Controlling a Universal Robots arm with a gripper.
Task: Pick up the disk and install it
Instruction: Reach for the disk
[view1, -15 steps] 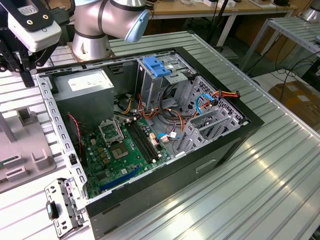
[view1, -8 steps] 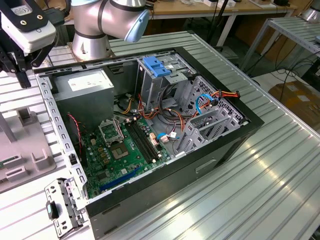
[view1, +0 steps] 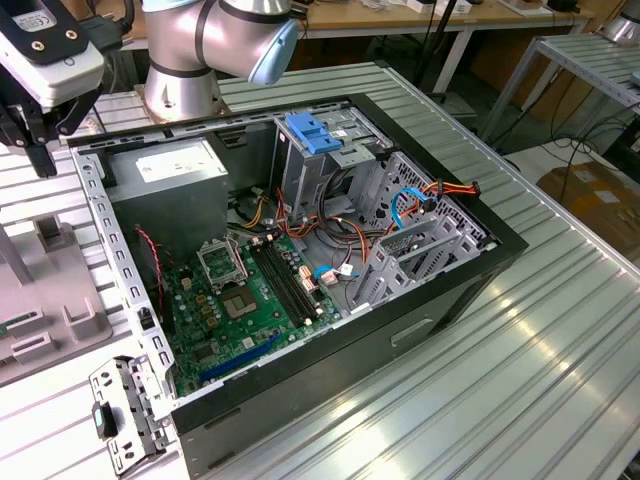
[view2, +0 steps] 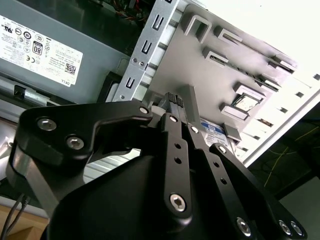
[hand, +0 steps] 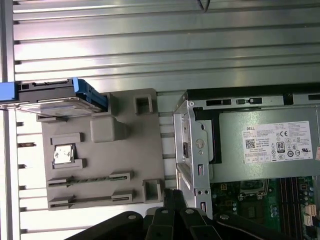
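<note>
The gripper hangs at about ten o'clock from the open computer case in the exterior view, above the slatted aluminium table and just outside the case's metal rear flange. In both wrist views its fingertips are pressed together with nothing between them. They sit over the edge of the grey fixture plate that lies nearest the case.

The disk rests at the corner of that plate farthest from the gripper, well apart from it. In the first wrist view its long axis runs parallel to the table's slats and square to the case flange. One blue-railed end points toward the case side and the other points away from it. A dark side face and a strip of silvery broad face both show, so it seems tipped or propped in its slot; I cannot tell how steeply. In the second wrist view a patch of its blue-banded label peeks out beside the finger links.

In the exterior view the plate sits at nine o'clock from the case. Inside the case, the grey power supply fills the ten o'clock corner, the drive cage with its blue latch stands at twelve o'clock, and the green motherboard lies toward seven o'clock.
</note>
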